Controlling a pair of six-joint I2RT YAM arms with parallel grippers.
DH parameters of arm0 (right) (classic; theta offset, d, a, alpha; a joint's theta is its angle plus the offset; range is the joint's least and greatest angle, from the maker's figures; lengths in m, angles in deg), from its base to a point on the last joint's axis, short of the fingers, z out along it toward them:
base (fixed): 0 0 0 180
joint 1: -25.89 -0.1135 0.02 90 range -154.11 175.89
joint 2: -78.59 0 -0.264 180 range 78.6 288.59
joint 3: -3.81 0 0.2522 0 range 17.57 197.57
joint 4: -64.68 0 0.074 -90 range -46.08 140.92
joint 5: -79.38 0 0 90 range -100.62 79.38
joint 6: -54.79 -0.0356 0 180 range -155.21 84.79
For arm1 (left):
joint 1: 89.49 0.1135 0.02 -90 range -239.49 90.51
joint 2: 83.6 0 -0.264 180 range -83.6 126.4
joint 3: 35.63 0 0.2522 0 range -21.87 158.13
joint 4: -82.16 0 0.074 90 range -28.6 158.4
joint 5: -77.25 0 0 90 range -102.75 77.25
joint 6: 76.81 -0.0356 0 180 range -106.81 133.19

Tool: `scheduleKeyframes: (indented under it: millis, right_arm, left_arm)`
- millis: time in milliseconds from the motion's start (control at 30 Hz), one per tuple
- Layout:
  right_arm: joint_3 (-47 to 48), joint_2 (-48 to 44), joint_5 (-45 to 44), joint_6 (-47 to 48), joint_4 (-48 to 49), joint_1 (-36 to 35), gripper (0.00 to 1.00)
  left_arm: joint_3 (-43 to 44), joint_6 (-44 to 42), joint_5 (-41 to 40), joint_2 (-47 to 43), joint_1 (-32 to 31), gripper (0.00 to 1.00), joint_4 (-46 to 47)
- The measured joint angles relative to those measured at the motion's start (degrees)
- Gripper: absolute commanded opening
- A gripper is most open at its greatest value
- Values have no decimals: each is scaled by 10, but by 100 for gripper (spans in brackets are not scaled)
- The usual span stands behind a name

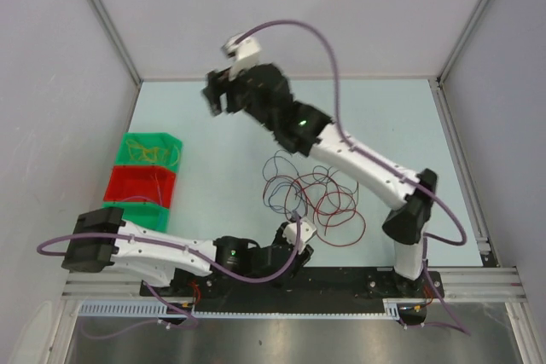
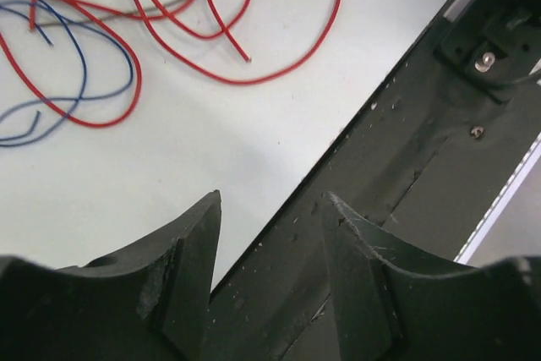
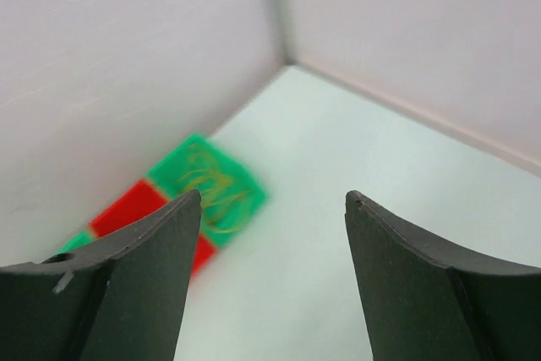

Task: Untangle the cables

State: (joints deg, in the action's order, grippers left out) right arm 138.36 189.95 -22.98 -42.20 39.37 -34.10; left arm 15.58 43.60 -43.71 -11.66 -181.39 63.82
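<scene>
The cables (image 1: 311, 193) lie in a loose tangle of red, maroon and dark blue loops at mid-table. In the left wrist view, red cables (image 2: 228, 31) and blue cables (image 2: 84, 90) curl across the pale table beyond the fingers. My left gripper (image 1: 303, 245) (image 2: 272, 200) sits low at the tangle's near edge, over the black base plate's rim. It is open, with nothing between its fingers. My right gripper (image 1: 213, 98) (image 3: 273, 196) is raised toward the back left, far from the tangle. It is open and empty. Yellow cables (image 3: 211, 188) lie in a green bin.
Three cloth bins stand in a row at the left: green bin (image 1: 149, 149) (image 3: 207, 183), red bin (image 1: 142, 185) and a second green bin (image 1: 135, 213). The black base plate (image 2: 406, 166) runs along the near edge. Grey walls (image 3: 127, 65) enclose the table.
</scene>
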Motion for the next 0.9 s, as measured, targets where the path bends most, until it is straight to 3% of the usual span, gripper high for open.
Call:
scheduleKeyframes:
  millis: [200, 400, 633, 900]
  right_arm:
    - [-100, -131, -61, -45, -93, 167, 75]
    - [-291, -255, -88, -92, -155, 301, 75]
    - [-418, -350, -44, -163, -212, 420, 77]
    - [-518, -369, 24, -183, -235, 494, 75]
  left_arm:
    - [48, -11, 32, -1, 66, 56, -32]
    - [94, -25, 83, 20, 173, 57, -61]
    - [211, -40, 138, 127, 242, 56, -73]
    - [290, -40, 155, 265, 249, 52, -85]
